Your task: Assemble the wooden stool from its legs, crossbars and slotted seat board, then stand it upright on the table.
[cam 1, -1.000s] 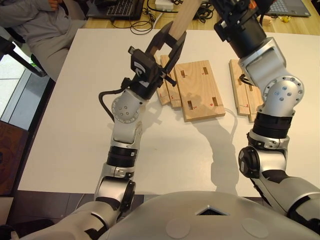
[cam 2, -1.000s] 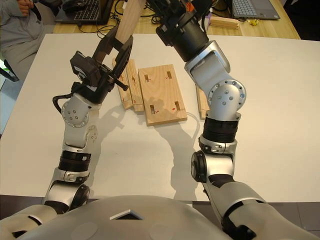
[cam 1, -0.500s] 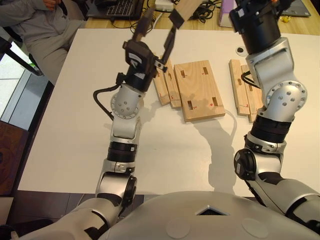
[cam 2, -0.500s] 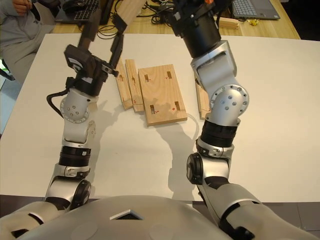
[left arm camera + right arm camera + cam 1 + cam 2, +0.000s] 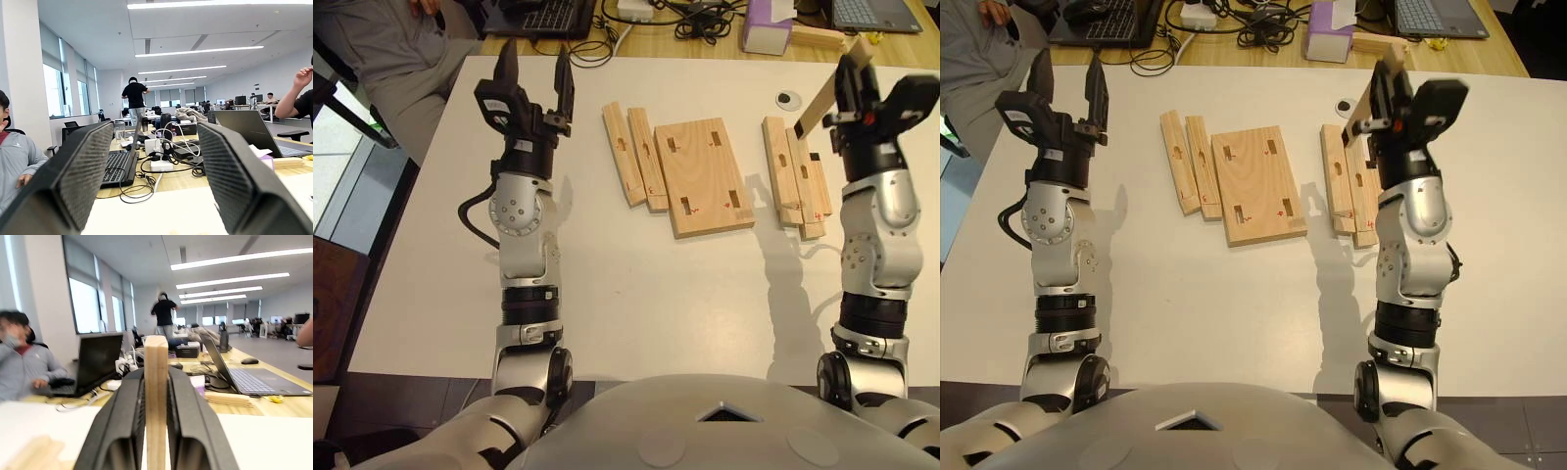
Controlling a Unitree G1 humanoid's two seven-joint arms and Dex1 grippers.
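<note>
The slotted seat board (image 5: 703, 176) lies flat at the table's middle back. Two slotted wooden bars (image 5: 634, 155) lie side by side just left of it, and several more bars (image 5: 795, 181) lie to its right. My right gripper (image 5: 847, 86) is raised above those right-hand bars, shut on a short wooden bar (image 5: 830, 93) that points up and away; in the right wrist view this wooden bar (image 5: 156, 406) stands between the two fingers. My left gripper (image 5: 534, 67) is held high over the table's left back part, open, with nothing between its fingers (image 5: 83, 181).
A small white disc with a black spot (image 5: 789, 98) lies on the table behind the right bars. Beyond the table's far edge is a desk with a purple tissue box (image 5: 767, 24), a loose wooden block (image 5: 818, 35), cables and laptops. A person sits at the back left corner.
The two arms have swung apart. The right gripper carried the wooden bar from the middle back over to the right. The left gripper, earlier around that bar, moved left and is empty.
</note>
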